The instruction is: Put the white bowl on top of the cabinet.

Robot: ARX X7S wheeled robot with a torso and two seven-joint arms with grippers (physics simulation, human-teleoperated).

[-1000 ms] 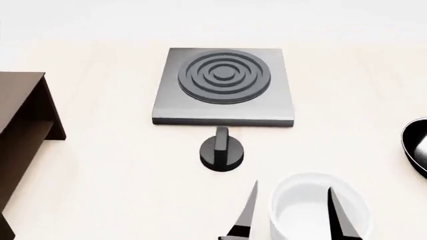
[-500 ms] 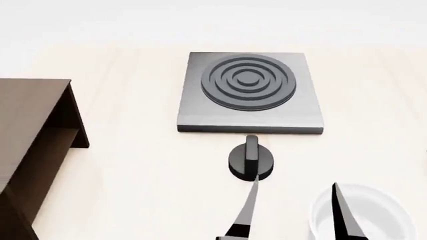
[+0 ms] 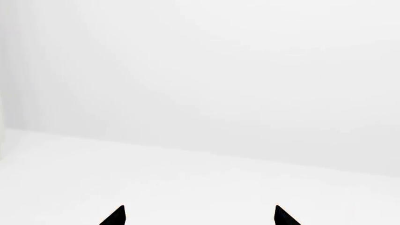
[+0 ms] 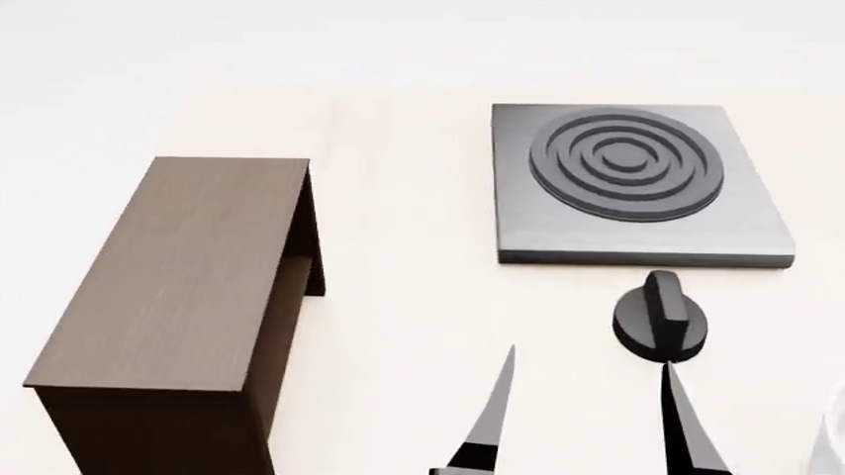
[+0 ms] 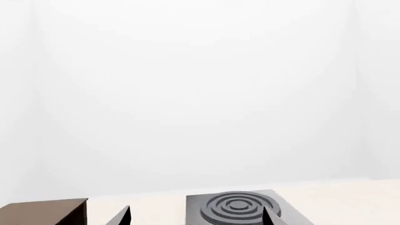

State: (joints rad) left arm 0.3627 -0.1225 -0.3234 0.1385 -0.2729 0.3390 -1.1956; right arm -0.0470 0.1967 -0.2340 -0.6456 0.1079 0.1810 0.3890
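Cabinet (image 4: 185, 267) top bare; white bowl (image 4: 837, 435) barely visible right of right gripper (image 4: 588, 416), ungrasped. Right gripper wide, empty. Left gripper (image 3: 198, 215) wide, empty. Grasp, transfer, placement remain.

cabinet (image 4: 178, 297) left of right gripper (image 4: 591, 396) | knob (image 4: 660, 322) just ahead-right | stove plate (image 4: 634, 188) beyond knob | bowl (image 4: 836, 435) far right

The cabinet (image 4: 172, 277) is dark brown with a fine wood grain on its top and a darker, almost black-brown front and side. The stove plate (image 4: 634, 188) is grey metal with darker grey concentric rings, and the knob (image 4: 660, 322) before it is glossy black. The table (image 4: 396, 336) is pale cream.
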